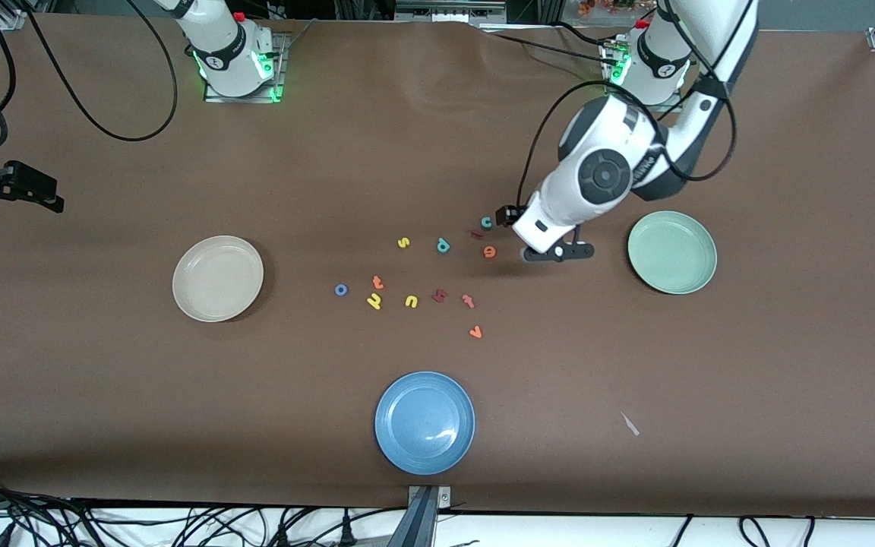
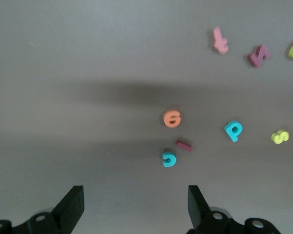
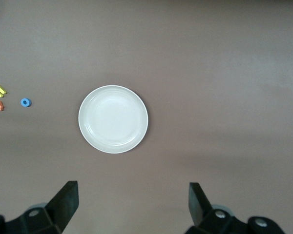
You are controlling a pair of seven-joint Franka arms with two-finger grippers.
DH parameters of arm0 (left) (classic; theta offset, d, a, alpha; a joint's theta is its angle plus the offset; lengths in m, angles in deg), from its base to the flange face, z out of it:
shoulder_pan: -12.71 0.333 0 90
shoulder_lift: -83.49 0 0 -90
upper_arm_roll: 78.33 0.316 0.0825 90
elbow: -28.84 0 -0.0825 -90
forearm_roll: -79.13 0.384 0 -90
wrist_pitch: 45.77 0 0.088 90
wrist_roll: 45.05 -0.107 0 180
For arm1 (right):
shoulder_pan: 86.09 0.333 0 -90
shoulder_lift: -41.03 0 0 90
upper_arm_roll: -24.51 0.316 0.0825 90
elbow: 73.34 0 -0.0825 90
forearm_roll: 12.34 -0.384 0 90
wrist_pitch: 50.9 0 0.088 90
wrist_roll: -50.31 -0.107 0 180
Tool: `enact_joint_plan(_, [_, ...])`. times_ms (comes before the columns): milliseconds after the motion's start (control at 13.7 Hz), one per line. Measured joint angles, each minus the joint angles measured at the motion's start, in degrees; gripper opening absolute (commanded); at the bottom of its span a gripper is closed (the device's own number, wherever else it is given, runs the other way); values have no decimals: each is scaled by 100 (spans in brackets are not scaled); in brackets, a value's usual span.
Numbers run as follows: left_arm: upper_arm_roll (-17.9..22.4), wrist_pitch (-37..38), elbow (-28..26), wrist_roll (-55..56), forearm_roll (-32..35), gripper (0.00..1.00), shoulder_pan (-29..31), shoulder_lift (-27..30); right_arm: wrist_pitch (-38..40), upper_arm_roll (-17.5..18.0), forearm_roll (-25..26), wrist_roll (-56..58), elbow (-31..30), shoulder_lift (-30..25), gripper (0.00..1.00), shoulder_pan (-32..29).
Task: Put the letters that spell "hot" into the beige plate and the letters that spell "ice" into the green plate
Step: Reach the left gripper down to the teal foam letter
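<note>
On the brown surface [image 1: 103, 395], between two side plates: scattered foam letters, none yet sorted. Item, teal "c" [image 1: 486, 222], dark red "i" [image 1: 476, 234] and orange "e" [image 1: 490, 251], clustered toward the left arm's end, close by the green plate [image 1: 671, 251], which holds nothing. Item, blue "o" [image 1: 341, 289], orange "t" [image 1: 377, 282] and yellow "h" [image 1: 374, 301], grouped nearer the beige plate [image 1: 217, 278], likewise bare. Item, strays not wanted: yellow "s" [image 1: 403, 242], teal "p" [image 1: 443, 245], yellow "u" [image 1: 411, 301], a dark red letter [image 1: 440, 295], pinkish "t" [image 1: 469, 301], orange "v" [image 1: 475, 331]; blue plate [image 1: 424, 422] nearest the front camera, unused. Item, left pincer [image 2: 136, 207], fingers spread apart and holding nothing, well above the surface just beside the "ice" cluster, judged to be lining up on one of those three since they lie closest to its plate. Item, right pincer [image 3: 132, 204], fingers apart and empty, waiting high up, well to one side of the beige plate, presumably stationed there for the "hot" set. Writing: only the letter shapes themselves read clearly; the marking on the left arm's casing cannot be made out
</note>
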Motion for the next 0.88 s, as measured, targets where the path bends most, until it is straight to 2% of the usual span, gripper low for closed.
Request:
enact_joint_plan(146, [-244, -584, -526, 203, 0, 88, -9, 73, 0, -35, -123, 0, 0, 0, 100, -51])
enact_joint_plan(365, [-388, -1146, -996, 452, 0, 78, -223, 75, 0, -49, -199, -46, 0, 0, 100, -84])
enact_joint_plan(730, [-384, -1822, -1180, 627, 35, 77, -436, -342, 1, 13, -212, -361, -2, 19, 100, -20])
enact_joint_plan(876, [-379, -2078, -1172, 797, 272, 77, -442, -539, 4, 42, -213, -333, -3, 59, 100, 68])
